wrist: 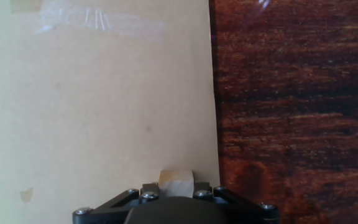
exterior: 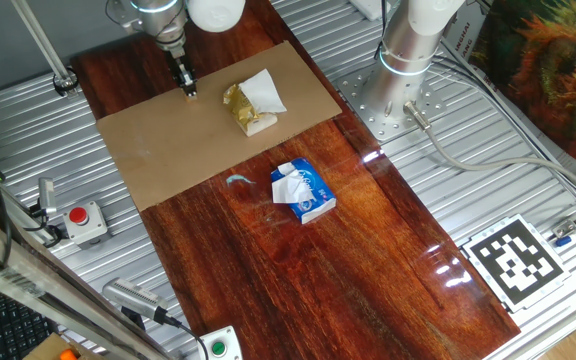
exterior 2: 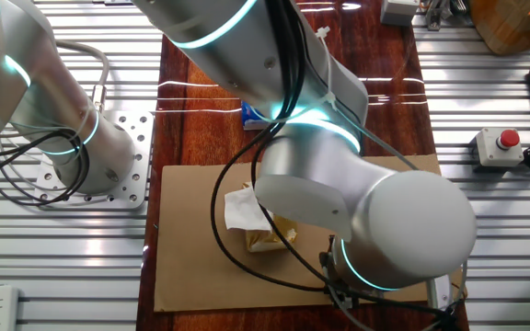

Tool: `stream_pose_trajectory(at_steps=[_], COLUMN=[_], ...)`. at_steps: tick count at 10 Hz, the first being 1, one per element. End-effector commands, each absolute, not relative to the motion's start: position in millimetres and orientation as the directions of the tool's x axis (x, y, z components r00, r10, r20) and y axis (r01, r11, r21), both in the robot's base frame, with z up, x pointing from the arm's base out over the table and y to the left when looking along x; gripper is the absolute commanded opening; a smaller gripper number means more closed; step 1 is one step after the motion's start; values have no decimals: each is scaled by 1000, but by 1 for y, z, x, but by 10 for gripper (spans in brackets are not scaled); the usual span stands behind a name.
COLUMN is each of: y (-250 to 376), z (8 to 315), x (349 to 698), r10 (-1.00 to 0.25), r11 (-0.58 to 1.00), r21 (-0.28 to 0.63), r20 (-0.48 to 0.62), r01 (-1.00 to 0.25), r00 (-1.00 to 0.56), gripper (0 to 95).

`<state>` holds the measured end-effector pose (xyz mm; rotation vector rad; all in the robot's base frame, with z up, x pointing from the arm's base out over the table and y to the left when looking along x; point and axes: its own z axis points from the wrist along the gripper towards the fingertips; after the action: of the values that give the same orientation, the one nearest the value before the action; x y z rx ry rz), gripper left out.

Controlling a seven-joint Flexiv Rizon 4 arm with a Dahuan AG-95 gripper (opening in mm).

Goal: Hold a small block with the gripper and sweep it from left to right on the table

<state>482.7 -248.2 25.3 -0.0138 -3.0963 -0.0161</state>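
Note:
The small block [exterior: 191, 93] is a tiny pale tan cube held between the fingers of my narrow black gripper [exterior: 188, 86], low over the tan cardboard sheet [exterior: 168, 140] near its far left edge. In the hand view the block [wrist: 176, 178] sits clamped between the two black fingers at the bottom, above the cardboard [wrist: 92, 106], with the dark red-brown table [wrist: 291, 106] to the right. In the other fixed view the arm hides the block and part of the gripper.
A yellowish crumpled lump with white paper [exterior: 253, 105] lies on the cardboard right of the gripper. A blue-and-white packet [exterior: 303, 190] lies on the bare wood. A second arm column [exterior: 413, 45] stands at the back right. Ribbed metal surrounds the table.

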Motion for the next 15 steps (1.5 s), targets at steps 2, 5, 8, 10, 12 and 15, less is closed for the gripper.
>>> stream_pose_trajectory(at_steps=[2,5,8,10,12,15], y=[-247,-246,-245,-244,-243,-242], z=[22,22,20,19,19,19], x=[477,472,467,464,462,458], r10=[14,17,6,7,2,-1], r11=[1000,1000,1000,1000,1000,1000], r21=[2,3,-13,-3,-4,-5], r20=[37,39,38,38,43,57], r01=[14,17,6,7,1,-1], r00=[-999,-999,-999,-999,-999,-998], gripper=[190,190,190,190,190,190])
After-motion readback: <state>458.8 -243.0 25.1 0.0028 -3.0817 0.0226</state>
